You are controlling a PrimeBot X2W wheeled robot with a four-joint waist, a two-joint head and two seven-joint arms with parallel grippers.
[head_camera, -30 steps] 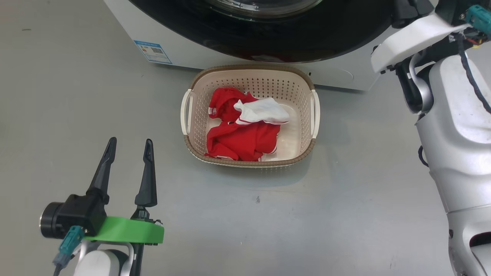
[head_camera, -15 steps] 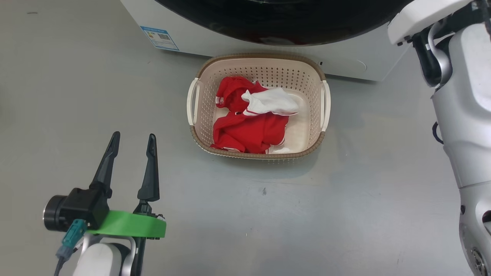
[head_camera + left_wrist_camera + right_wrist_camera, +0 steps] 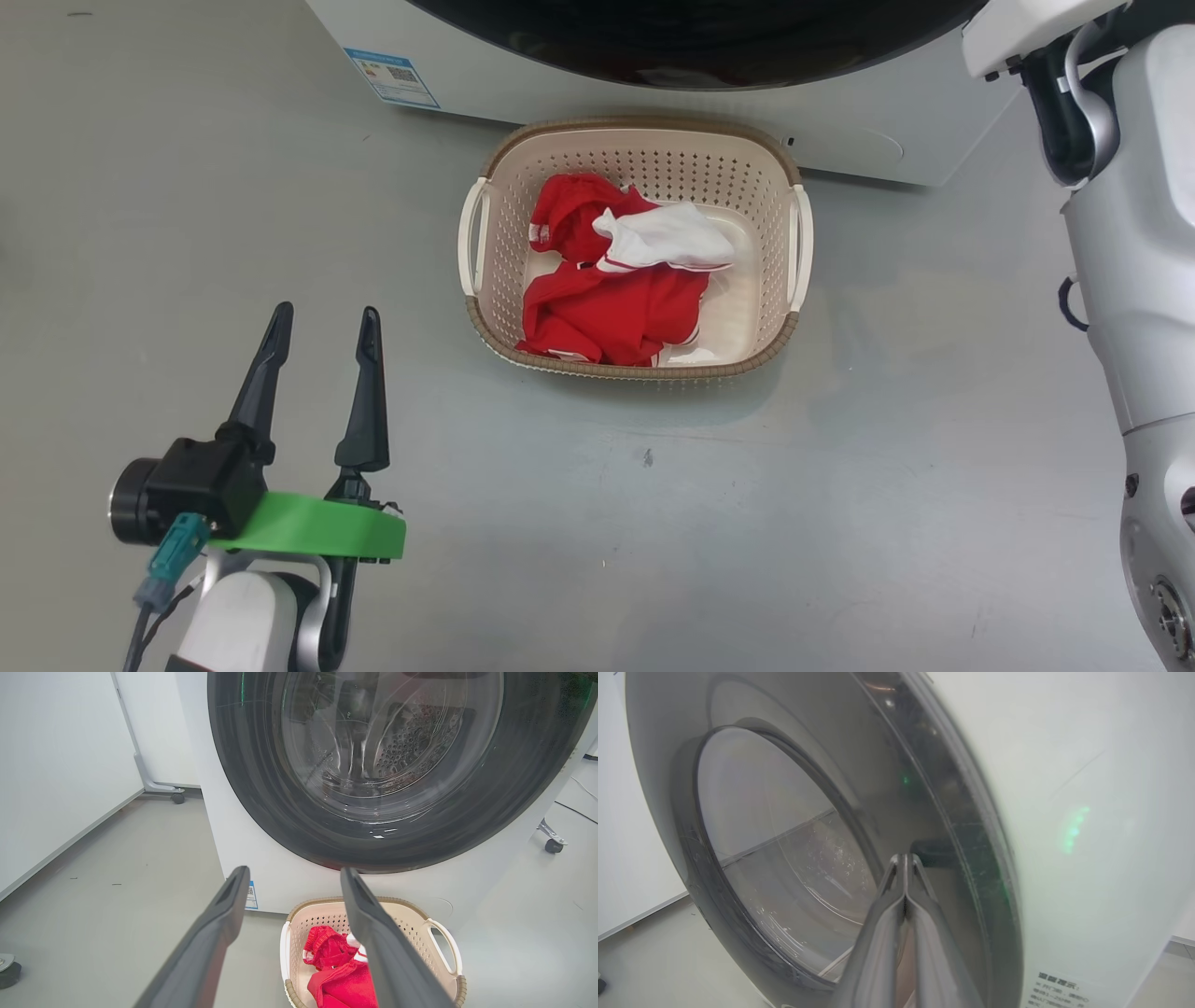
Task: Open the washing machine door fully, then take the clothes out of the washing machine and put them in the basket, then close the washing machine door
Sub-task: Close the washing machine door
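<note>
So the clothes are piled in the basket on the floor, right in front of the washing machine. The washing machine door looks flush shut. Left pincer hangs wide open and empty, off to the basket's left. Right pincer is squeezed closed, tips by the door's black rim.

Spotting blue label on washing machine front, print too small; dark lettering on side, blurred unreadable.
</note>
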